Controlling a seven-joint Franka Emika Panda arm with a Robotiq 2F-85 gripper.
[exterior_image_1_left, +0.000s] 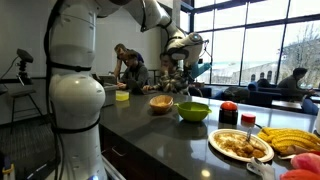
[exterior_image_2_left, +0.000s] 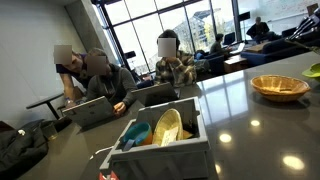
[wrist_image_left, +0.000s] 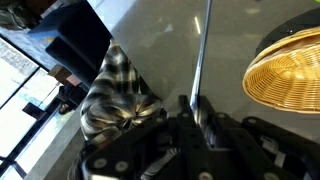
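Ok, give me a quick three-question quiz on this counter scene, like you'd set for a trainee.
1. True or false: a wicker bowl sits on the counter near the pincer.
2. What does the pincer grip? A) a banana B) a thin rod C) a plate
3. Fill in: in an exterior view, the bowl next to the wicker bowl is coloured ___.
Key: 1 true; 2 B; 3 green.

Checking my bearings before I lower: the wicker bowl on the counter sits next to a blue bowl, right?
No. Next to the wicker bowl on the counter sits a green bowl, not a blue one; an exterior view shows it.
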